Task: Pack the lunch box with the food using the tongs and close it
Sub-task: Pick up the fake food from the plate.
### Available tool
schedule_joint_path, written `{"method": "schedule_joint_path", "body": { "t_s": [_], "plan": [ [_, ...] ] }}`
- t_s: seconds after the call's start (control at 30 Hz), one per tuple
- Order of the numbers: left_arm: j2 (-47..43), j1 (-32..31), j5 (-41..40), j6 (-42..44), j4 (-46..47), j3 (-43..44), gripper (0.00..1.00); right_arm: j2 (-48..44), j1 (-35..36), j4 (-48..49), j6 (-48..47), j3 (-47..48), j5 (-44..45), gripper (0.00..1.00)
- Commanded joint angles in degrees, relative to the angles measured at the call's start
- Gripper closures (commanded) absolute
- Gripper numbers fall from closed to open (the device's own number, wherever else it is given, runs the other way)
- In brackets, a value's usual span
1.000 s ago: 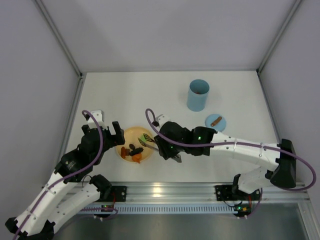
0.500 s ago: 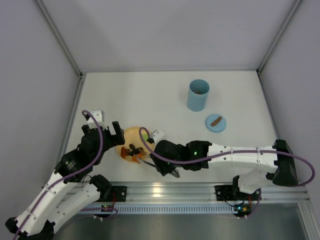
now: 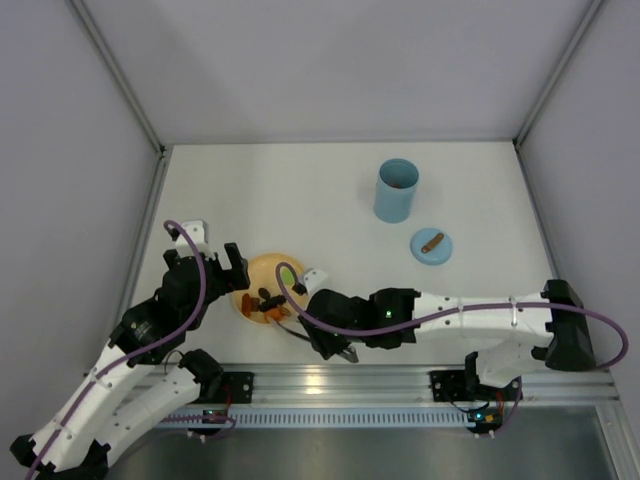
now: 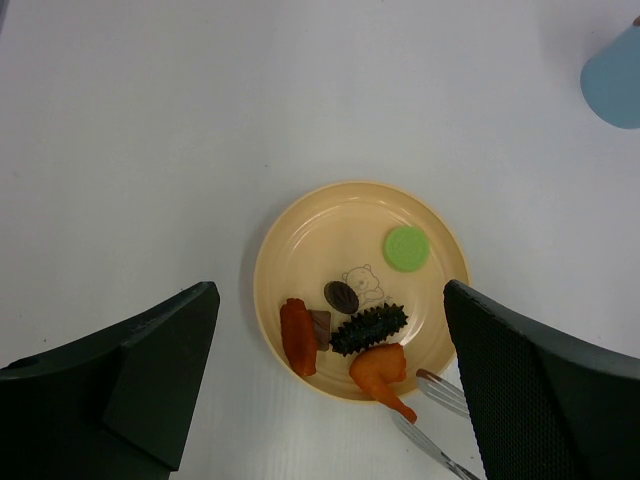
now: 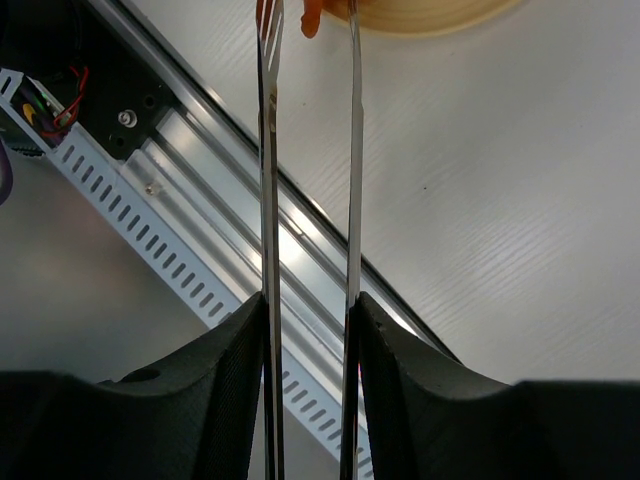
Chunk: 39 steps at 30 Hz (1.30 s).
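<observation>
The light blue lunch box stands open at the back right, its lid flat on the table in front of it. The food lies on a yellow plate: a green disc, a brown oval, a black spiky piece, a red-orange strip and an orange drumstick. My right gripper is shut on the tongs. The tongs' tips straddle the drumstick's thin end at the plate's near rim. My left gripper hovers open over the plate.
The aluminium rail runs along the table's near edge, right under the tongs and the right wrist. Grey enclosure walls close off the left, back and right sides.
The right arm has drawn back toward the near edge and to the left. The tongs' tips moved from the green disc to the drumstick at the plate's near rim. The left arm stayed still.
</observation>
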Motion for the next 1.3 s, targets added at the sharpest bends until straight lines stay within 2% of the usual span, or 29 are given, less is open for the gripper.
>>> {"method": "schedule_joint_path", "body": {
  "t_s": [0.0, 0.8, 1.03, 1.27],
  "plan": [
    [-0.1, -0.2, -0.3, 0.1, 0.9, 0.0, 0.01, 1.0, 1.4, 3.8, 0.9, 0.9, 1.2, 0.61],
    [-0.1, -0.2, -0.4, 0.1, 0.8, 0.0, 0.01, 4.3, 1.5, 4.6, -0.1, 1.9, 0.1, 0.61],
    [-0.2, -0.3, -0.4, 0.1, 0.8, 0.0, 0.01, 3.6, 1.5, 4.0, 0.1, 2.2, 0.5, 0.66],
    [-0.2, -0.3, -0.4, 0.0, 0.7, 0.0, 0.01, 1.8, 1.5, 2.9, 0.3, 2.5, 2.1, 0.75]
  ]
}}
